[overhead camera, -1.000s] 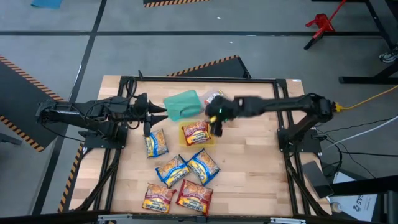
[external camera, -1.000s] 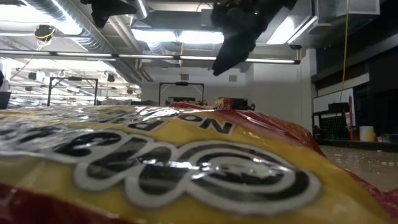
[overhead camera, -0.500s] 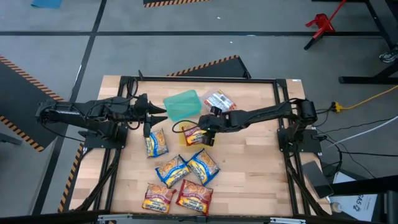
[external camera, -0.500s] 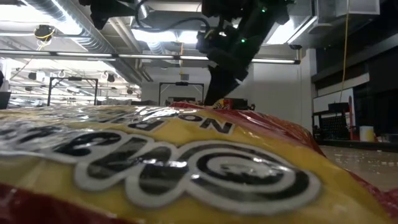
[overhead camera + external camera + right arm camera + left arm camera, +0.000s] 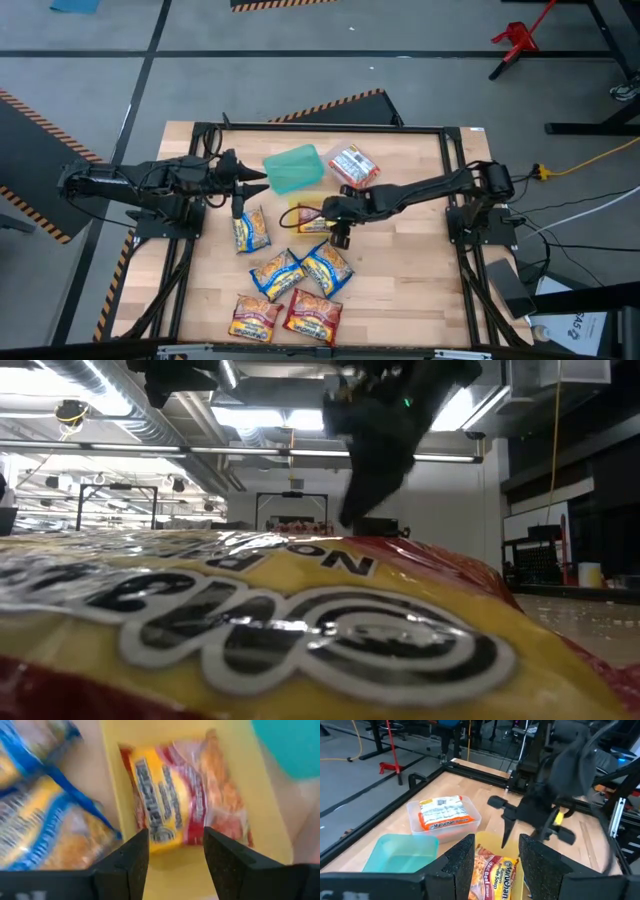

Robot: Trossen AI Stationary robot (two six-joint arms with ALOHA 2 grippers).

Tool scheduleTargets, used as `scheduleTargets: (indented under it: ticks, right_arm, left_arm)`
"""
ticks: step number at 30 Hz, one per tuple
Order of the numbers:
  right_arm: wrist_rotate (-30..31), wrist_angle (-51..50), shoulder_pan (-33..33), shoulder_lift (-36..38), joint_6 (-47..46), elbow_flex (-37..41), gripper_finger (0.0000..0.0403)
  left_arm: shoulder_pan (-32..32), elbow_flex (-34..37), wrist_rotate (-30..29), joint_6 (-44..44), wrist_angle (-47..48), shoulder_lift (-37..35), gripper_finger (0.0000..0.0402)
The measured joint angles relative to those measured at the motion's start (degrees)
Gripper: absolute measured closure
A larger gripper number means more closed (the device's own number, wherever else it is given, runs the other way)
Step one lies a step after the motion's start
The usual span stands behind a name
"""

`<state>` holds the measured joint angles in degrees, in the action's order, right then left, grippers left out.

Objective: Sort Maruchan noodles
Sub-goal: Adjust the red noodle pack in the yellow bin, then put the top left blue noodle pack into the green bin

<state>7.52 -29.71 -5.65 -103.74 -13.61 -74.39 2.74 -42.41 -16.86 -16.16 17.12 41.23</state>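
An orange-red Maruchan packet (image 5: 180, 795) lies flat in the yellow container (image 5: 305, 219). My right gripper (image 5: 338, 232) hangs open above that container's right side, tilted down, touching nothing. A red-and-white packet (image 5: 442, 812) lies in the clear container (image 5: 354, 165), beside the teal container (image 5: 293, 168). Three blue-and-yellow packets (image 5: 252, 230) (image 5: 277, 273) (image 5: 325, 268) and two orange-red ones (image 5: 255, 317) (image 5: 313, 313) lie flat on the table. My left gripper (image 5: 248, 190) waits open at the table's left, above the table.
A black metal frame (image 5: 320, 127) runs round the wooden table top. One packet (image 5: 250, 620) lies right before the low camera and fills the lower part of its view. Bare wood (image 5: 400, 260) lies to the right of the packets.
My right gripper has swung from over the clear container toward the table's near edge and gone down, ending above the yellow container's right side. The clear container with its red-and-white packet, covered by the arm before, now shows. The packets have kept still.
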Motion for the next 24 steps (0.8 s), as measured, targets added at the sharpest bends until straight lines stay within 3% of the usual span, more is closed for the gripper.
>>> scheduleTargets:
  ticks: [5,10,19,24]
  right_arm:
    - [5.81,5.95,-2.05,0.24,2.30,-0.90,0.0233]
    - [6.73,11.52,-1.86,-1.98,3.77,-0.88,0.0233]
    - [2.90,8.49,-2.32,-1.61,2.66,-0.86,0.0233]
    - [3.54,4.07,-3.02,-1.32,2.30,-0.86,0.0233]
  left_arm:
    - [0.00,0.00,0.00,-0.20,-0.10,-0.57,0.0253]
    - [0.01,-0.04,0.01,-0.22,0.57,-0.43,0.0253]
    - [0.07,-0.04,3.18,-6.44,18.55,0.18,0.0253]
    - [0.07,-0.02,3.72,-10.59,22.19,2.80,0.0253]
